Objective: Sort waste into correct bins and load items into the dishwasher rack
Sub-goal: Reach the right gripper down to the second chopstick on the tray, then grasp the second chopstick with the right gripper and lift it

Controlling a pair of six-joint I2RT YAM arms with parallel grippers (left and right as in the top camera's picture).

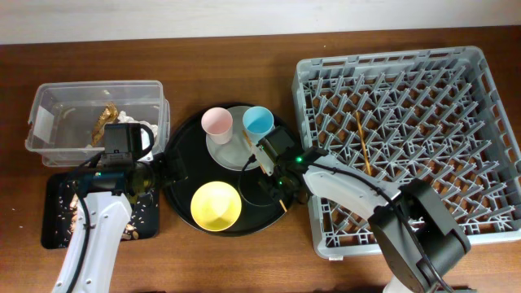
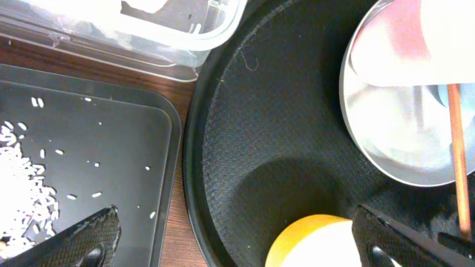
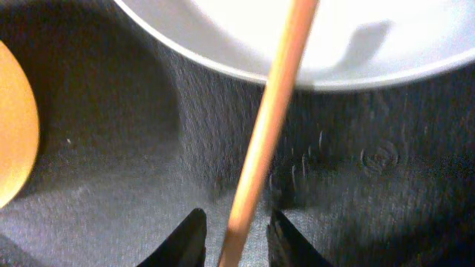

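Grey rack [image 1: 431, 122] holds one chopstick [image 1: 362, 142]; on the round black tray [image 1: 254, 213] the second chopstick [image 3: 271, 111] leans on the plate [image 1: 230, 150], propped for grabbing. Our right gripper [image 3: 236, 237] straddles it, we can't tell if it's pinched yet, and the left gripper [image 2: 237, 241] hangs wide open.

Left arm [image 1: 88, 236], right arm [image 1: 350, 185]: white shells, black joints; green lights [image 1: 299, 159].
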